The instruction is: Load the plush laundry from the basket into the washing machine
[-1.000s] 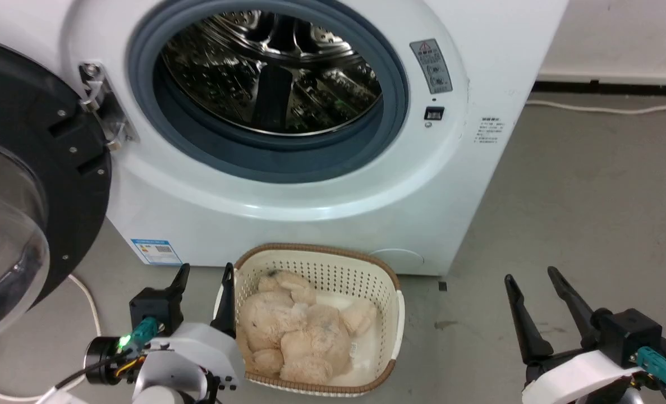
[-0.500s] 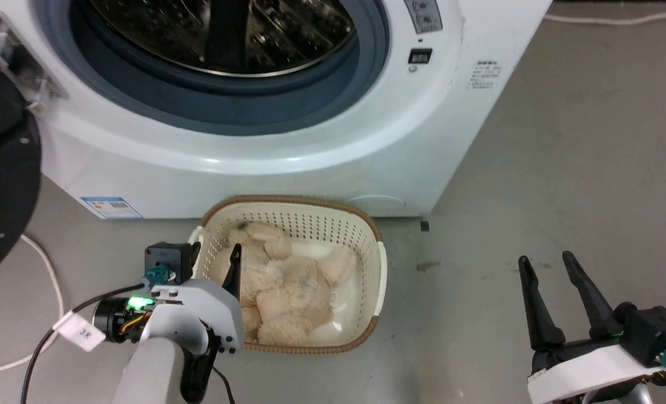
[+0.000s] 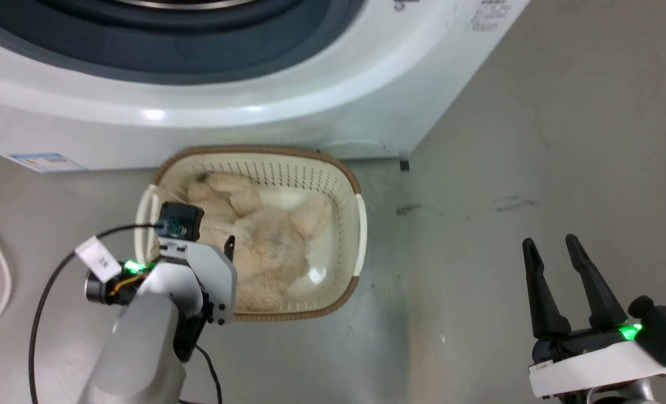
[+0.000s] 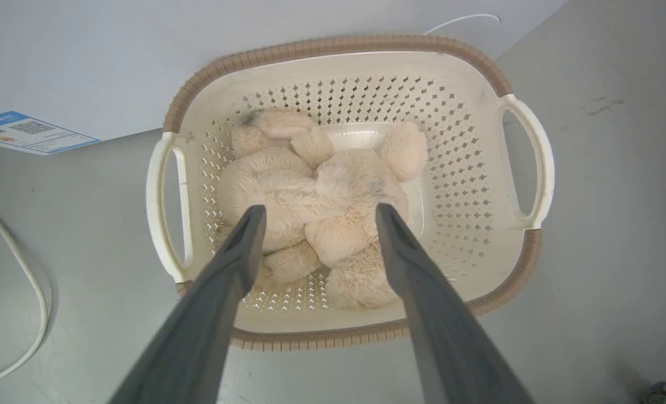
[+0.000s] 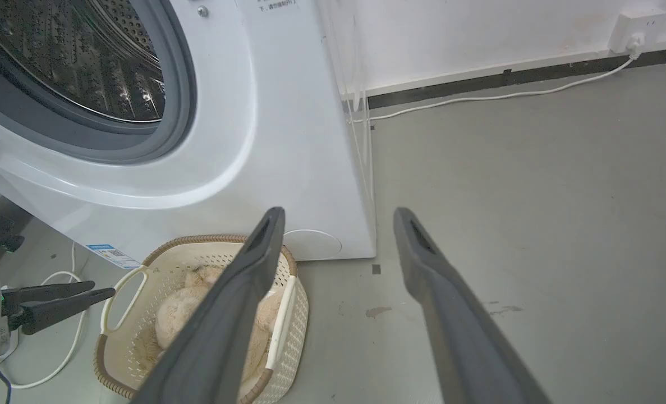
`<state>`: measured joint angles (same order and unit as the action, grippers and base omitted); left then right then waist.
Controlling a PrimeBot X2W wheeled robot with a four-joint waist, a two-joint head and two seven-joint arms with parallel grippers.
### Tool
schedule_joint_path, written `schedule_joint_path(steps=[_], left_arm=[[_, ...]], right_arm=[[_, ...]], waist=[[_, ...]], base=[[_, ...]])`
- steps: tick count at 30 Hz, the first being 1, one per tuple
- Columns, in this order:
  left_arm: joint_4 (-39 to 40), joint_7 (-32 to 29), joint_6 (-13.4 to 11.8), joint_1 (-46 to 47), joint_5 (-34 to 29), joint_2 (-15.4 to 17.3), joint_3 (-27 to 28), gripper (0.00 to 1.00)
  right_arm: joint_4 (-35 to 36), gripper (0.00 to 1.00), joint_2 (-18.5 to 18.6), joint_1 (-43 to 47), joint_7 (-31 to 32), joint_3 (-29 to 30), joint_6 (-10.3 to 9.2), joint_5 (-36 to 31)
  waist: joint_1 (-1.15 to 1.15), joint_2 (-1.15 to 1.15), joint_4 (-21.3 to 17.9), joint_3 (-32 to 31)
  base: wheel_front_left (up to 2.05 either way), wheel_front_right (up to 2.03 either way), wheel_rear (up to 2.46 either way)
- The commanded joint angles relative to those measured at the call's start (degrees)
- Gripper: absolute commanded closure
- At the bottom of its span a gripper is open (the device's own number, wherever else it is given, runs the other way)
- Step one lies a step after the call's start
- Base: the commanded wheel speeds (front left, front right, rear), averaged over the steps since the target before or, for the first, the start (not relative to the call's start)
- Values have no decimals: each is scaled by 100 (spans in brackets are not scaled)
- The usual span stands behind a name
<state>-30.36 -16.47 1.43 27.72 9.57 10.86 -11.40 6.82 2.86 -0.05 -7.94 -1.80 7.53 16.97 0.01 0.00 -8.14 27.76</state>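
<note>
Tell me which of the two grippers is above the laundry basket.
The left gripper: open, it hovers over the plush toy in the basket. The right gripper is over the floor.

All three views down toward one basket (image 3: 254, 150)

Bright, even light is glaring off the washing machine (image 3: 153, 115); the head view is smearing slightly, wrist views bowing at edges.
</note>
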Motion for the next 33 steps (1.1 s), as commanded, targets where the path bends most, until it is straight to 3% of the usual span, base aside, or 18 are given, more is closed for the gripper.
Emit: schedule_joint_path(steps=[1,18,27,33], left_arm=[[-124,-118,-21,185,-22,84,-69,0],[-445,-738,32,863,89,748,-462,0],[-553,-837,-246,1381,-155,1141,-871,0],[-686,-979,-224,1643,-210,1262,-1110,0]], right_arm=[[77,0,1,-101,-61,-13,-2,106],[410,0,1,-116,-252,-110,-3,636],[592,0,1,-42,-371,-134,-3,895],[683,0,1,-7,-431,-170,-3,1028]], waist=[[-1,0,-107,215],[-1,0,-410,1253],[-1,0,-502,1788],[-1,0,-553,2048]], base=[[0,0,0],[0,0,0],[0,0,0],[0,0,0]])
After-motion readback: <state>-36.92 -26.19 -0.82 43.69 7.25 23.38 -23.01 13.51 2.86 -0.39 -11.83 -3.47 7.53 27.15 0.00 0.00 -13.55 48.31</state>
